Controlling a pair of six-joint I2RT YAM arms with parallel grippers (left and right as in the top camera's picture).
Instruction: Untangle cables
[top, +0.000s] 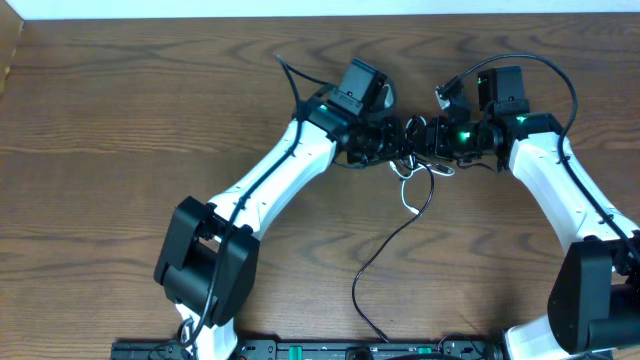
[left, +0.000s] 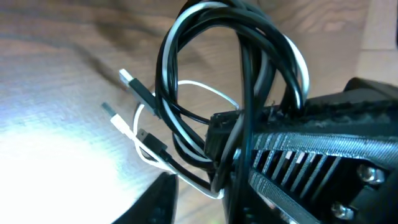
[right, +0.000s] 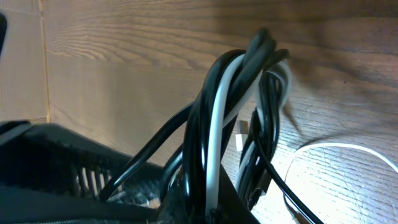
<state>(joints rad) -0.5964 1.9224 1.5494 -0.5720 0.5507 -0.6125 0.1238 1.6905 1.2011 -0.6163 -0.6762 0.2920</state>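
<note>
The cables are knotted into a bundle of black (left: 166, 74) and white (left: 208, 91) strands, lifted off the table between my two arms. My right gripper (top: 428, 140) is shut on the bundle; in the right wrist view the strands (right: 217, 112) rise straight out of its jaws (right: 242, 208). Facing it, my left gripper (top: 395, 146) stands close against the same knot. Its jaws (left: 202, 202) show a narrow gap with wood behind, and a white-and-black strand (left: 199, 182) crosses the gap's far end. The black cord's tail (top: 385, 245) trails toward the table's front edge, and a white loop (top: 408, 196) hangs below the knot.
Loose plugs (left: 128, 79) dangle left of the bundle above the wooden table (top: 120, 120). The right gripper's ribbed finger (left: 311, 149) fills the right of the left wrist view. The arms' own thick black wires (top: 560, 75) arc over the right arm.
</note>
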